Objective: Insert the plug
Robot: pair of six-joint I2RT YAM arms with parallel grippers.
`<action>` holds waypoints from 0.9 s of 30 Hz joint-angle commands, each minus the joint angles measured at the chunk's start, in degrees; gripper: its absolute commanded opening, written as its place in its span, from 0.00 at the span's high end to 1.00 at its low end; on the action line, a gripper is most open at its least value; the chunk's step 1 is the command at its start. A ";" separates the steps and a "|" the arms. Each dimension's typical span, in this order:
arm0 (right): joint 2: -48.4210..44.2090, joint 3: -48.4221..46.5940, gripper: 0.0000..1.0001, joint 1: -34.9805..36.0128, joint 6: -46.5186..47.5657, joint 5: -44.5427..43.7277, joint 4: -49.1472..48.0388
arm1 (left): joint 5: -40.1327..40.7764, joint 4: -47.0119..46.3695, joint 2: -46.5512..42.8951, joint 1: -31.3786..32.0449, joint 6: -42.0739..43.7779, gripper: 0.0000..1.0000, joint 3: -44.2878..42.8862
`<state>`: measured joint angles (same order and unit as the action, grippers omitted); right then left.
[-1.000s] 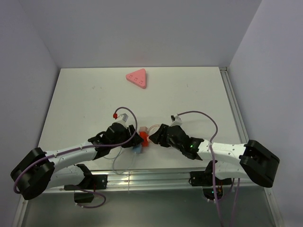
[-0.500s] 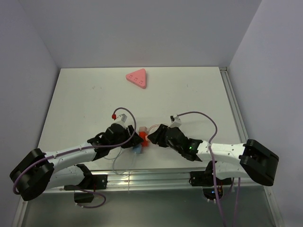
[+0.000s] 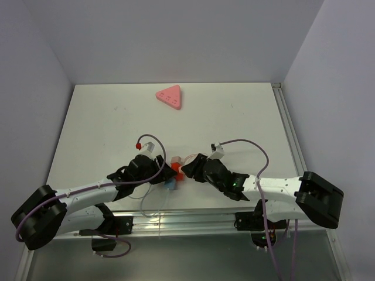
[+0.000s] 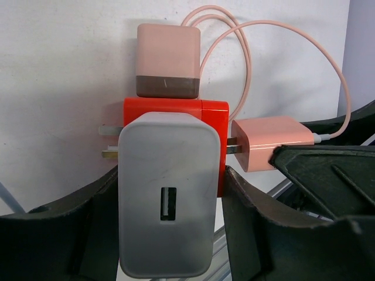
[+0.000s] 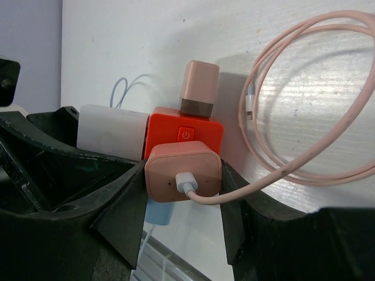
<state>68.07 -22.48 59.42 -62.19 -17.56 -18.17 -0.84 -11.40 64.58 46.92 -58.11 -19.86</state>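
An orange-red adapter cube [image 3: 177, 169] lies on the table between my two grippers. My left gripper [image 4: 170, 178] is shut on a white charger [image 4: 167, 216] that covers the cube's [image 4: 176, 110] left face. My right gripper [image 5: 183, 193] is shut on the pink plug [image 5: 183, 170], with its cable leading out of its back. In the left wrist view the pink plug [image 4: 270, 142] sits at the cube's right side, and a short length of its prongs shows in the gap. Another pink charger [image 4: 168, 58] is plugged into the cube's far face.
A light blue charger [image 5: 158, 213] with a white lead hangs off the cube toward the table's near rail [image 3: 176, 221]. The pink cable [image 5: 304, 93] lies coiled right of the cube. A pink triangular block [image 3: 169, 96] lies far back.
My right gripper has edged left with the pink plug, closer to the cube. My left arm has shifted only slightly.
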 commanded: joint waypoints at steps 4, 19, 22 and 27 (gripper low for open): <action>4.08 -3.36 1.00 2.28 -1.79 -2.65 -0.72 | -0.39 -1.26 -1.03 0.02 -2.27 1.00 2.54; 7.86 -9.50 1.00 5.18 0.74 0.86 5.42 | -2.58 -6.00 -1.12 0.02 -4.12 1.00 6.23; 7.34 -10.48 1.00 5.27 1.46 1.56 8.33 | -2.59 -5.92 -1.73 0.02 -3.68 1.00 6.59; 8.73 -11.79 1.00 6.93 2.78 -0.19 10.51 | -2.23 -4.69 -2.09 0.02 -2.10 1.00 5.62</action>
<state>74.43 -31.22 62.81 -61.10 -23.11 -11.03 1.76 -17.72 61.89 45.78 -62.63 -14.46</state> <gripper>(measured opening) 0.543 0.614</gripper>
